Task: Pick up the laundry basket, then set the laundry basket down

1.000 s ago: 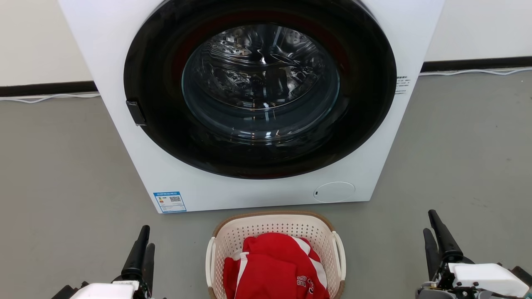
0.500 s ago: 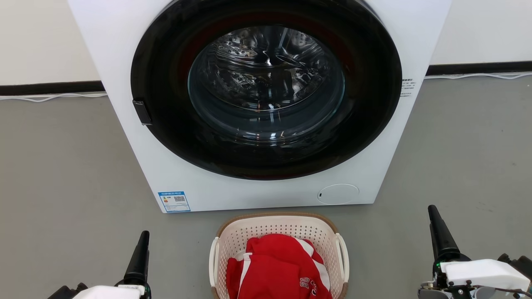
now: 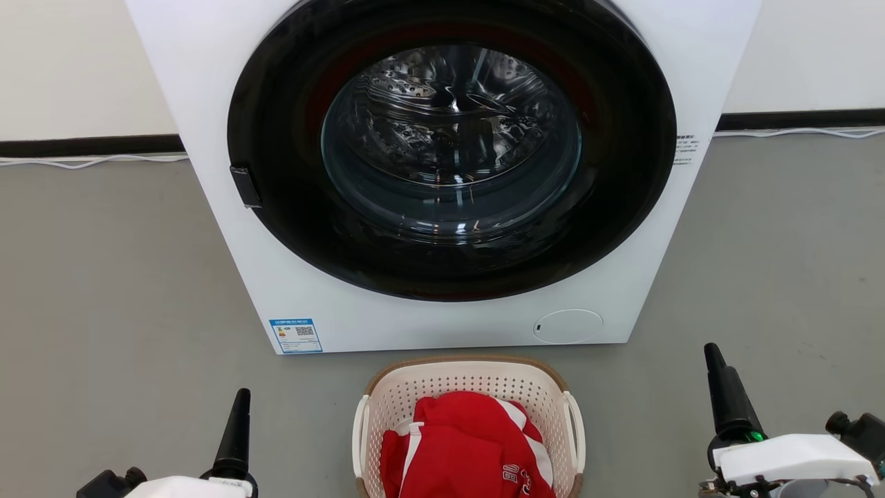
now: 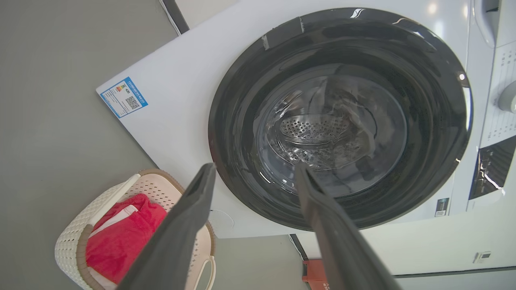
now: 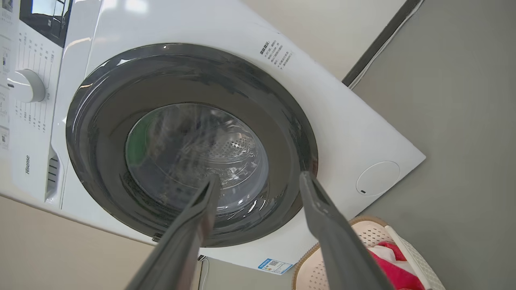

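Running off the bottom edge of the head view, the basket (image 3: pixel 460 384) shows its far half. It stands on the grey floor (image 3: pixel 104 290) just in front of the washer (image 3: pixel 415 325), between the two grippers and apart from both. A red garment (image 3: pixel 470 449) with white stripes lies in it, covering the bottom. The left gripper (image 4: pixel 254 168) and right gripper (image 5: pixel 260 177) each have fingers spread wide with nothing between them. The washer's top is cut off in the head view. Its dark round door (image 3: pixel 449 152) is closed, and the drum is dim behind glare. A white cable (image 3: pixel 69 164) lies along the wall.
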Tool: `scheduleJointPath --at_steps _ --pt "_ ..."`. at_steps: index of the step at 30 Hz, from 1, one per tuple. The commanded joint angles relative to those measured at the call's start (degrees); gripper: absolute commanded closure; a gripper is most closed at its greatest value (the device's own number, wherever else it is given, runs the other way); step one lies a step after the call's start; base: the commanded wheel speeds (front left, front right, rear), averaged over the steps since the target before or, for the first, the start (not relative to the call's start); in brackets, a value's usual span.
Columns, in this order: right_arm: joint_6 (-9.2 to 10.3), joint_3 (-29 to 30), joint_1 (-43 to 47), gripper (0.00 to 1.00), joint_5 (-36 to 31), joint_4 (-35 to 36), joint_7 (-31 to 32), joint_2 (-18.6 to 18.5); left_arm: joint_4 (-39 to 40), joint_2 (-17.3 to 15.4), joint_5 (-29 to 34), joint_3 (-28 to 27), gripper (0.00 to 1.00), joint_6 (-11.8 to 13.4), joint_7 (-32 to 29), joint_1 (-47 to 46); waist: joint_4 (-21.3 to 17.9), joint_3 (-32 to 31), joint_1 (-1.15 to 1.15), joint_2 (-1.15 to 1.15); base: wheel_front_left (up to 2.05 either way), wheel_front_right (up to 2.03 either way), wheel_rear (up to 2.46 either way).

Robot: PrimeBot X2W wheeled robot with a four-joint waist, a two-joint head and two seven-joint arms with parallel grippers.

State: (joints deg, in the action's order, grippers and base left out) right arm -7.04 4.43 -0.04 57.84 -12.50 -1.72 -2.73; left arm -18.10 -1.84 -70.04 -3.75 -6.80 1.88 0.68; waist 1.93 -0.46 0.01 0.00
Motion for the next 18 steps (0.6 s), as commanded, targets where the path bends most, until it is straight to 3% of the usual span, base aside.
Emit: scheduleJointPath --at_steps 1,18 --pt "-0.2 -0.8 -1.2 0.0 -2.8 2.1 -1.1 -0.8 1.6 -0.5 2.1 -0.8 0.0 0.3 0.8 -0.8 0.1 0.0 0.0 0.0 0.0 0.0 0.0" --pt "-0.26 -1.9 -1.3 0.0 -18.6 1.2 -4.0 -1.7 2.8 -0.6 19.1 -1.4 0.0 0.3 3.7 -0.1 0.9 -0.2 0.0 0.0 0.0 0.0 0.0"
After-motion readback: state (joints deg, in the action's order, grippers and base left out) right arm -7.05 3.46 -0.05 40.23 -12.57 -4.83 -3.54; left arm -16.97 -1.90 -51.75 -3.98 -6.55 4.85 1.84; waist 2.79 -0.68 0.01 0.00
